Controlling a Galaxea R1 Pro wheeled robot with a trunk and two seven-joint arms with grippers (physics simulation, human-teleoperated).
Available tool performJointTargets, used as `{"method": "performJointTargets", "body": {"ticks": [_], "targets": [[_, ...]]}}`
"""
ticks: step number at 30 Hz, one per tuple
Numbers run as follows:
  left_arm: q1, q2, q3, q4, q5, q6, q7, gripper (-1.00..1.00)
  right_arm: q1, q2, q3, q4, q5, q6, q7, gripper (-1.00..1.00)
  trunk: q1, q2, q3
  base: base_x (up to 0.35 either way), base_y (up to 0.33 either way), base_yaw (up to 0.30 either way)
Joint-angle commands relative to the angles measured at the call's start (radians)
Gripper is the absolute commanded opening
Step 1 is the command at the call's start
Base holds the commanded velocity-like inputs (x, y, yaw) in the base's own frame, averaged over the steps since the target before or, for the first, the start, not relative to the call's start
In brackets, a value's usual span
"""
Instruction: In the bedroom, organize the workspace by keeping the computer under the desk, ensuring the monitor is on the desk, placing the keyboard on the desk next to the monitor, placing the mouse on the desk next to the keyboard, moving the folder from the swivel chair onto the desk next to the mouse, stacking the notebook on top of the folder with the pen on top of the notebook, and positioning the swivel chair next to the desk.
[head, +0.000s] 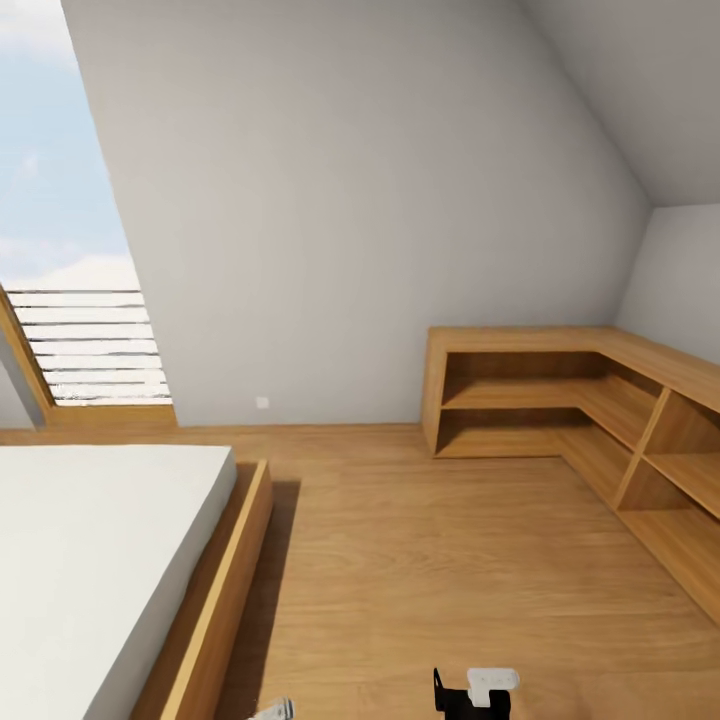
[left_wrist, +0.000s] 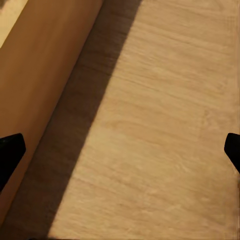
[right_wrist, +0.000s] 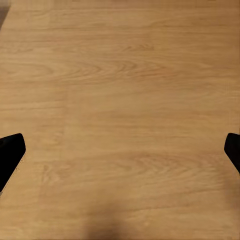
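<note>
From the head view, at about nine o'clock, a slatted window (head: 95, 345) opens onto sky. Below it, at roughly eight o'clock, lies a bed (head: 100, 560) with a pale mattress in a light wooden frame. A grey sloping wall (head: 350, 220) fills twelve o'clock, and bare wooden floor (head: 430, 560) runs through the middle of the room. At about three o'clock a low wooden L-shaped shelf unit (head: 600, 400) wraps the corner, its compartments empty as far as can be seen.

The left gripper (left_wrist: 120, 150) hangs over the floor just beside the bed frame's side board (left_wrist: 40, 75). Its dark fingertips (left_wrist: 10, 150) sit at opposite edges of the left wrist view, spread wide, with nothing between them. The right gripper (right_wrist: 120, 150) hangs over plain floorboards (right_wrist: 120, 100), fingers likewise spread wide and empty; a part of that arm (head: 480, 690) peeks in at six o'clock of the head view.

The desk, computer, monitor, keyboard, mouse, folder, notebook, pen and swivel chair are not before the robot here, so which way they lie from either hand, and which arm is nearer, cannot be told. My judgement is that the robot is in transit and must turn away from this corner to find the workspace before any reach. The bed frame close by the left arm is the thing to mind while turning.
</note>
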Motion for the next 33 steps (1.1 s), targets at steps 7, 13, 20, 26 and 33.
{"method": "performJointTargets", "body": {"ticks": [7, 13, 20, 26, 33], "targets": [[-0.001, 0.023, -0.001, -0.092, 0.011, 0.036, 0.005, 1.00, -0.001, 0.001, 0.010, 0.001, -0.005, -0.002, -0.006, 1.00, 0.000, 0.000, -0.001, 0.328, 0.050, 0.000], [-0.001, 0.084, 0.005, -0.340, 0.018, 0.262, 0.008, 1.00, -0.001, 0.001, 0.007, -0.001, -0.011, -0.001, -0.011, 1.00, 0.000, 0.000, -0.001, 0.330, 0.005, 0.000], [-0.001, 0.111, 0.000, -0.309, 0.042, 0.354, 0.008, 1.00, -0.001, 0.000, 0.003, -0.004, -0.014, 0.000, -0.014, 1.00, 0.000, 0.000, -0.001, 0.329, -0.028, 0.000], [-0.001, 0.110, -0.002, -0.253, 0.042, 0.280, 0.008, 1.00, -0.001, -0.001, 0.003, -0.004, -0.013, -0.001, -0.014, 1.00, 0.000, 0.000, -0.001, 0.320, -0.153, 0.000], [-0.001, 0.110, -0.065, -0.151, 0.042, 0.171, 0.008, 1.00, -0.001, -0.001, 0.004, -0.003, -0.013, -0.002, -0.014, 1.00, 0.000, 0.000, -0.001, 0.318, -0.144, 0.000]]}}
